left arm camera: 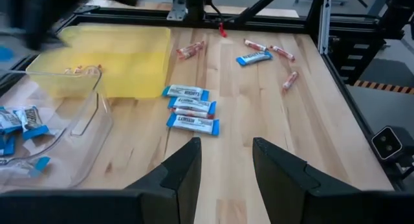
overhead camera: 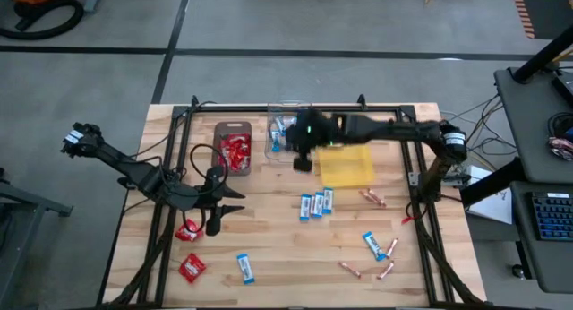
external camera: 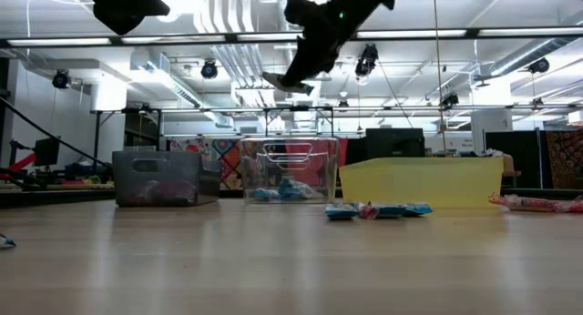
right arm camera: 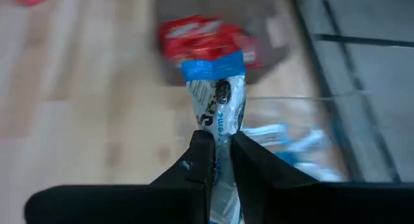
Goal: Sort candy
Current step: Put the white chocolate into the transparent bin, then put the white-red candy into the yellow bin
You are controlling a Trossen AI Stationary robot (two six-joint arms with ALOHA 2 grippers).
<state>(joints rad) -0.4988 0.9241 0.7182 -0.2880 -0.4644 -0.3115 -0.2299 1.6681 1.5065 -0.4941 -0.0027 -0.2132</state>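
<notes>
My right gripper (right arm camera: 222, 160) is shut on a blue-and-white bar (right arm camera: 218, 98) high above the table, over the clear tray (overhead camera: 285, 131). The low view shows this gripper (external camera: 293, 76) well above the trays. My left gripper (left arm camera: 225, 160) hovers open at the table's left, with nothing between its fingers. Three blue-and-white bars (overhead camera: 316, 203) lie together mid-table. Red packets (overhead camera: 189, 229), another bar (overhead camera: 244, 268) and copper sticks (overhead camera: 373, 198) lie loose on the wood. My right gripper pinches the bar between its two fingers at one end (right arm camera: 220, 146). The rest sticks out forward past the fingertips, with its blue-edged far end (right arm camera: 213, 67) free. The fingers slant downward and lie along the bar. The bar is lifted clear of table and trays.
A yellow tray (overhead camera: 345, 165) stands right of the clear tray, holding a stick or two. More sticks (overhead camera: 386, 271) and a bar (overhead camera: 373, 245) lie near the front right. A black frame (overhead camera: 421, 167) borders the table.
</notes>
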